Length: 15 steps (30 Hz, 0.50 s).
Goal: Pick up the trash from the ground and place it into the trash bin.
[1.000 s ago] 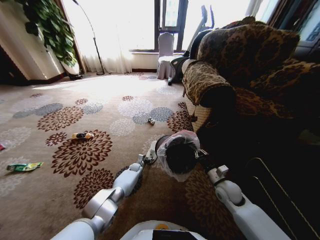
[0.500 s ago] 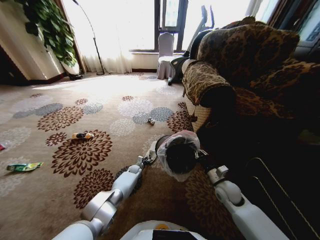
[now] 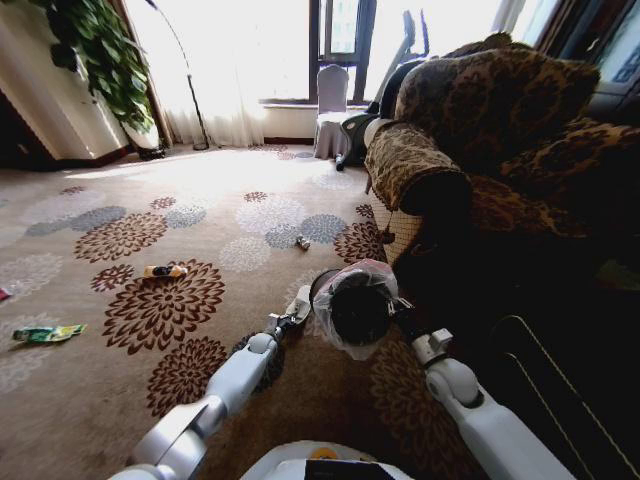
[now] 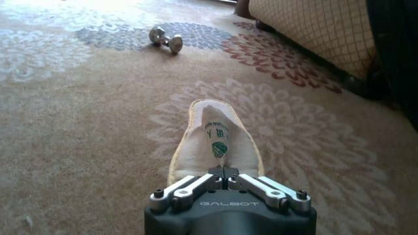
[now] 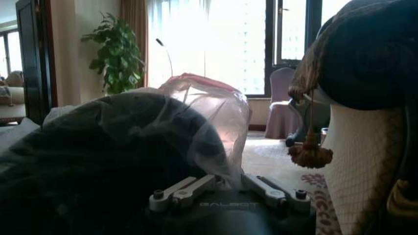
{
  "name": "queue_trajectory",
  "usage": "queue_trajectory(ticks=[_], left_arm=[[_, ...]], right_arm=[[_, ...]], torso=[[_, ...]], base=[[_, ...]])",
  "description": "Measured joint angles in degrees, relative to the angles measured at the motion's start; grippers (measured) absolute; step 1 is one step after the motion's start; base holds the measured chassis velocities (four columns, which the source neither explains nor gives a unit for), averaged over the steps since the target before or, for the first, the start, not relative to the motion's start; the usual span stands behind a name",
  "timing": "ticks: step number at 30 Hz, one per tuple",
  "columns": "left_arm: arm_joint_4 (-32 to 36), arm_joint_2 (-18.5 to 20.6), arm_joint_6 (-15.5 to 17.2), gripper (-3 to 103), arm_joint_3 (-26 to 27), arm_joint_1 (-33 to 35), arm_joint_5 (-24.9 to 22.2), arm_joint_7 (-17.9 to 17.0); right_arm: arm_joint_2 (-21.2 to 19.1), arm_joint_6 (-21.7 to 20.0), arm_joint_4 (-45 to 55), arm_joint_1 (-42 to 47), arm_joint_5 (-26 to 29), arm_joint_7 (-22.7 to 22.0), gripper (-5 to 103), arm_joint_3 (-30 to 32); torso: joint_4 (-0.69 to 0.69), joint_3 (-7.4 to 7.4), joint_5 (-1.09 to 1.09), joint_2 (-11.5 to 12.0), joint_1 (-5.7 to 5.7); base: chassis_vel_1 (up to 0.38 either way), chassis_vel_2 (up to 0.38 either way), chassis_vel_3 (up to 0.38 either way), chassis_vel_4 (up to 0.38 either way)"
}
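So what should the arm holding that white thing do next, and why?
Probably lift the left gripper and carry it sideways toward the trash bin. Its jaws look shut on the near edge of the white flat piece of trash, which seems to lie low over the carpet. The right gripper holds the bin close beside it, mouth tipped toward the robot.

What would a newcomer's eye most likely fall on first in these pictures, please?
Probably the trash bin, lined with a translucent bag, held up in the right gripper beside the patterned armchair. Next, the left gripper, shut on a flat white slipper-like item over the flowered carpet.
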<state>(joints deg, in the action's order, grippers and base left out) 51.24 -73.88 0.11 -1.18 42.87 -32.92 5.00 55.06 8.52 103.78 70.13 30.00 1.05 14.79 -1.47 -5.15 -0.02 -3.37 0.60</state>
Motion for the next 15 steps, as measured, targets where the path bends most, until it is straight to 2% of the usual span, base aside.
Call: queue_trajectory(ticks=[1,2,4,7,9,10,11,12,14,15], left_arm=[[4.9,1.4,1.1,0,0.5,2.1,-3.8,-1.4],[4.9,1.4,1.1,0,0.5,2.1,-3.8,-1.4],[9.6,2.8,1.7,0,0.7,3.7,-8.1,-2.6],[17.3,4.2,3.3,0,2.6,6.1,-16.5,-4.6],[19.0,4.5,3.7,0,3.4,6.9,-18.1,-5.1],[24.4,5.8,4.5,0,5.9,10.0,-22.3,-6.4],[27.4,6.6,4.8,0,7.4,11.7,-24.6,-7.0],[27.4,6.6,4.8,0,7.4,11.7,-24.6,-7.0],[34.2,7.9,5.2,0,11.4,16.1,-28.6,-8.2],[39.0,8.5,5.5,0,14.7,20.1,-31.3,-9.1]], right_arm=[[0.2,0.0,-0.6,-0.8,0.0,0.0,0,0.0],[0.2,0.0,-0.6,-0.8,0.0,0.0,0,0.0],[1.1,0.0,-1.5,-0.8,0.0,0.0,0,1.0],[3.8,0.8,-4.2,-1.1,-0.3,0.0,0,3.2],[4.1,0.9,-4.9,-1.7,-0.3,0.0,0,3.2],[4.7,1.0,-7.1,-3.9,-0.4,0.0,0,2.7],[4.9,1.0,-8.1,-5.0,-0.4,0.0,0,2.4],[4.9,1.0,-8.1,-5.0,-0.4,0.0,0,2.4],[5.6,1.2,-10.7,-8.0,-0.4,0.0,0,0.9],[6.2,1.3,-12.5,-9.9,-0.4,0.0,0,-0.2]], torso=[[-0.02,0.00,0.01,0.0,0.00],[-0.02,0.00,0.01,0.0,0.00],[-0.04,0.00,0.03,0.0,0.00],[0.07,0.01,0.00,0.0,0.00],[0.09,0.00,-0.01,0.0,0.00],[0.03,0.00,0.02,0.0,0.00],[0.01,0.01,0.03,0.0,0.00],[0.01,0.01,0.03,0.0,0.00],[-0.02,0.00,-0.02,0.0,0.00],[-0.02,0.01,0.03,0.0,0.00]], base=[[0.000,0.000,0.000,0.000],[0.000,0.000,0.000,0.000],[0.000,0.000,0.000,0.000],[0.000,0.000,0.000,0.000],[0.000,0.000,0.000,0.000],[0.000,0.000,0.000,0.000],[0.000,0.000,0.000,0.000],[0.000,0.000,0.000,0.000],[0.000,0.000,0.000,0.000],[0.000,0.000,0.000,0.000]])
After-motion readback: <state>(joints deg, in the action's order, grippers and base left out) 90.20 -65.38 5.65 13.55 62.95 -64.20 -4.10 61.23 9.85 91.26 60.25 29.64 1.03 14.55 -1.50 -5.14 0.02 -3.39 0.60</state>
